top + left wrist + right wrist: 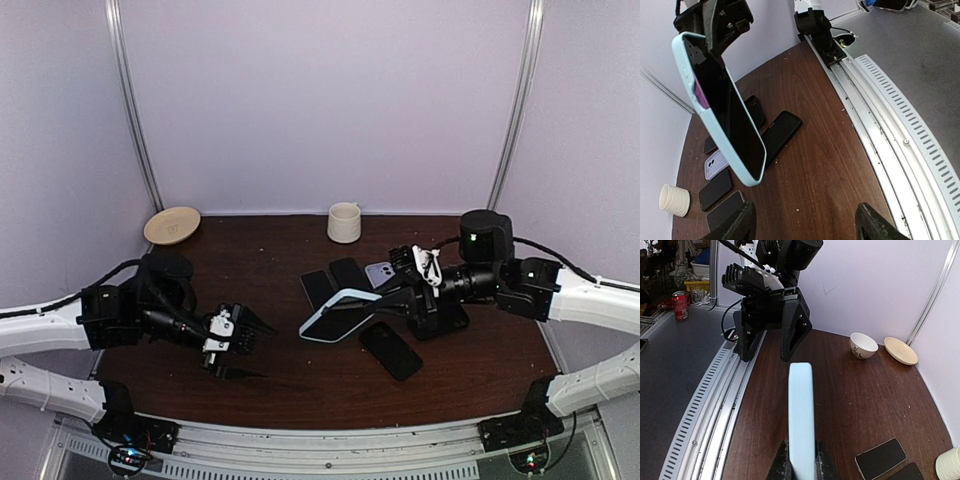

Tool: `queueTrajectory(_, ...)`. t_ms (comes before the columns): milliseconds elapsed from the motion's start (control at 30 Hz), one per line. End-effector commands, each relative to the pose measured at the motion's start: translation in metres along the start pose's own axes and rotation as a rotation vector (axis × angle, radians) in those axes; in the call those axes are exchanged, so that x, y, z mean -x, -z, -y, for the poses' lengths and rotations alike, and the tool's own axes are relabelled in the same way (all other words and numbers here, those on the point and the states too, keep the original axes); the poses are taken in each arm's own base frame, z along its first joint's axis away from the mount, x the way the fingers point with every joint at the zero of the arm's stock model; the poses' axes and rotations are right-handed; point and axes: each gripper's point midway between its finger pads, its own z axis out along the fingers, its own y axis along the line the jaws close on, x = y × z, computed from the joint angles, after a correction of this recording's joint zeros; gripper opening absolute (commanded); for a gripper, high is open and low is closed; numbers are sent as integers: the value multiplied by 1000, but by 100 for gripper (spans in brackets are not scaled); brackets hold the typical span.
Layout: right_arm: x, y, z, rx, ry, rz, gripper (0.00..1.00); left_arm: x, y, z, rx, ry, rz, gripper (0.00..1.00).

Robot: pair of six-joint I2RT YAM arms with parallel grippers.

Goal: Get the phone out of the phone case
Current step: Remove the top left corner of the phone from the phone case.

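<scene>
White arm links (40, 330), black joint housings (487, 236), black cables (562, 256), green light (472, 238), black left gripper (266, 352)

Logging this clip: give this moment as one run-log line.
right gripper: shut on cased phone, aloft | left gripper: open, not touching it | removal: not done

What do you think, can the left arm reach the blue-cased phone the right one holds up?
Probably yes. The right end effector holds the phone off the table, its free end toward the open left end effector, and nothing I can see stands in the gap between them.
</scene>
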Motion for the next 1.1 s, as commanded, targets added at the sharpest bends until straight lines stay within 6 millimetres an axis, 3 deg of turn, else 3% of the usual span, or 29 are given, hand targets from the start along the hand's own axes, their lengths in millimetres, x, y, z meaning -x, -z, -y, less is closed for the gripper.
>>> queueTrajectory(0, 47, -4, 6, 30, 45, 101, 0, 18, 4, 5, -23, -67, 99, 69)
queueTrajectory(233, 58, -15, -10, 109, 72, 153, 0, 16, 5, 8, -30, -74, 98, 65)
queueTrajectory(467, 60, -23, -28, 218, 66, 176, 0, 19, 6, 9, -37, -67, 113, 51)
queueTrajectory(633, 64, -25, -41, 269, 107, 201, 0, 21, 4, 10, -53, -51, 125, 49)
queueTrajectory(867, 68, -30, -44, 247, 186, 216, 0, 25, 4, 18, -105, -32, 146, 51)
queueTrajectory(1067, 70, -35, -42, 246, 201, 220, 0, 27, 1, 21, -136, -4, 161, 45)
